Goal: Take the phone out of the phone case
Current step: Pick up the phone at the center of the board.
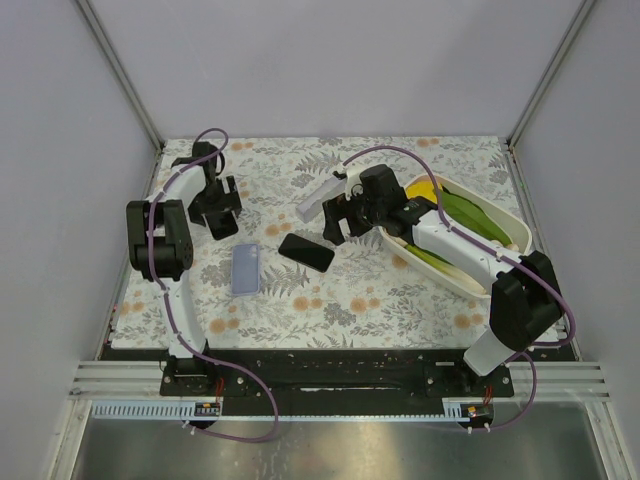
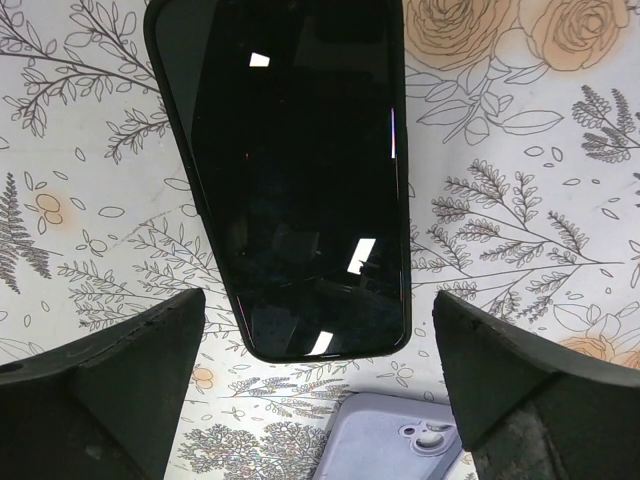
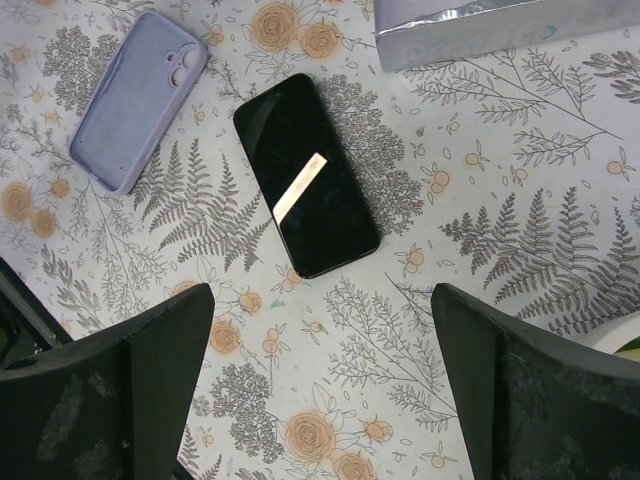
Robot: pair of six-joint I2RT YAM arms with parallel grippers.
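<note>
1. Both arms reach out over the flower-and-fern printed surface [image 1: 400,300], and neither one has hold of anything
2. The left end effector [image 2: 320,320] is spread wide open, with one dark finger at each side of its own camera view and nothing clamped between them
3. The right end effector [image 3: 322,300] is just as wide open and empty, and only bare print shows in the gap between its fingers
4. The glossy black slab of a phone [image 1: 306,252] lies flat about the middle of the surface, with its shiny face up and ceiling lights reflected in it
5. The phone is bare and already out of its cover
6. The soft lavender phone case [image 1: 245,269] lies flat just beside the phone, on the side towards the left edge
7. Phone and case do not touch, because a strip of printed surface shows between them
8. The camera cut-out shows at one end of the case
9. From above, the left end effector sits towards the far left corner
10. The right end effector is just beyond the phone, on the far-edge side
11. A pale grey oblong box [image 1: 318,198] lies towards the far edge, close to the right end effector
12. A white oval plastic basin [image 1: 450,280] lies along the right edge, holding green and yellow things I cannot identify, and the right arm passes over it
</note>
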